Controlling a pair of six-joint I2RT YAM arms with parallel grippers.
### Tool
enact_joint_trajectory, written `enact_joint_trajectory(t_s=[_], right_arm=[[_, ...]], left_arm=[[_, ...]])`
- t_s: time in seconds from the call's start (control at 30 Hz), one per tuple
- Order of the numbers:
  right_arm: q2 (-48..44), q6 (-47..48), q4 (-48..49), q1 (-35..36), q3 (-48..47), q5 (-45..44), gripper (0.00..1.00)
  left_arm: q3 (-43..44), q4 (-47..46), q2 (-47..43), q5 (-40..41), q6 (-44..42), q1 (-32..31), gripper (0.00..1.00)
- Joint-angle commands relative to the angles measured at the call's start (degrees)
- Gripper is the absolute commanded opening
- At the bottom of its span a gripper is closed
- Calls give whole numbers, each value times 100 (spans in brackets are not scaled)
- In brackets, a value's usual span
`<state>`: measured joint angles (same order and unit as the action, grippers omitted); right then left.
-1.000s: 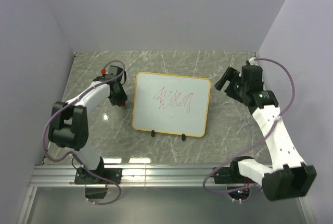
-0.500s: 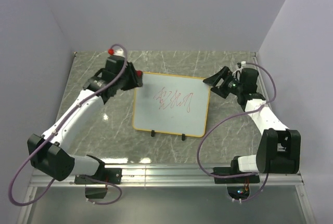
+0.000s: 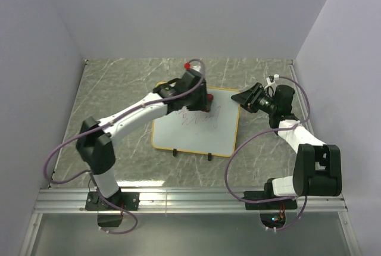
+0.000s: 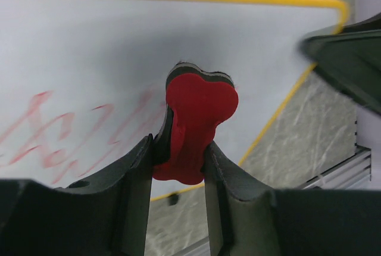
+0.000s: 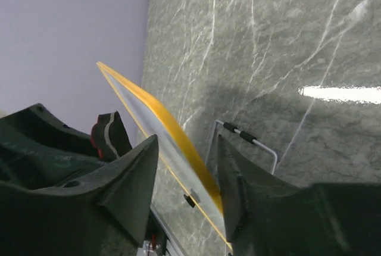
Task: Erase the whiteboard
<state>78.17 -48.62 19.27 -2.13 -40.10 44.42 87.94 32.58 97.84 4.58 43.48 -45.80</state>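
Observation:
The whiteboard [image 3: 196,134] lies on the marble table, white with a yellow rim and red scribbles [image 3: 199,119] across its middle. My left gripper [image 3: 201,102] hovers over the board's far part, shut on a red-and-black eraser [image 4: 196,113]; the scribbles [image 4: 65,143] lie just in front of it. My right gripper [image 3: 244,97] sits at the board's far right corner. In the right wrist view its fingers straddle the yellow rim [image 5: 172,134], open with a little gap on each side around the gripper's middle [image 5: 187,140].
Two black feet [image 3: 174,153] stick out from the board's near edge. A wire stand [image 5: 256,143] shows under the board by the right finger. An aluminium rail [image 3: 190,199] runs along the near table edge. Walls close in on three sides.
My left arm swung right, carrying the eraser from beside the board's left edge to over its far part. My right gripper came to the board's corner and its jaws narrowed around the rim.

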Motion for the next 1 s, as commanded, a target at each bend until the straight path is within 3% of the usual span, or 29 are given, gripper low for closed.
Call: enact_joint_trajectory(t_s=[0.0,0.17,0.27,0.4,0.47,0.67,0.77,0.9,0.97], right_arm=[[-161,-43,666,-15,142,242,50],[-556,247,298,-15,256,14,47],[-786,222,209,-7,353,-136,45],[-803,230,174,37,467,-171,36],[-821,265,183,55,520,-223,34],[-742,687,-283,187,380,-408,15],[-742,783,-362,187,432,-540,12],[-751,960,-573,187,389,-681,0],[-690,1030,-643,187,354,-698,0]], left_arm=[[986,143,453,323,301,-454,0],[1480,-14,1228,693,757,-982,0],[1445,-172,1448,957,1047,-1308,0],[1165,-375,1527,1317,1276,-1545,0],[927,-392,1492,1545,1399,-1546,0],[514,-586,1317,1906,1233,-1449,0],[259,-787,1211,1906,1233,-1335,0],[-363,-1069,904,1959,1250,-1116,0],[-610,-1227,772,1933,1241,-949,0]])
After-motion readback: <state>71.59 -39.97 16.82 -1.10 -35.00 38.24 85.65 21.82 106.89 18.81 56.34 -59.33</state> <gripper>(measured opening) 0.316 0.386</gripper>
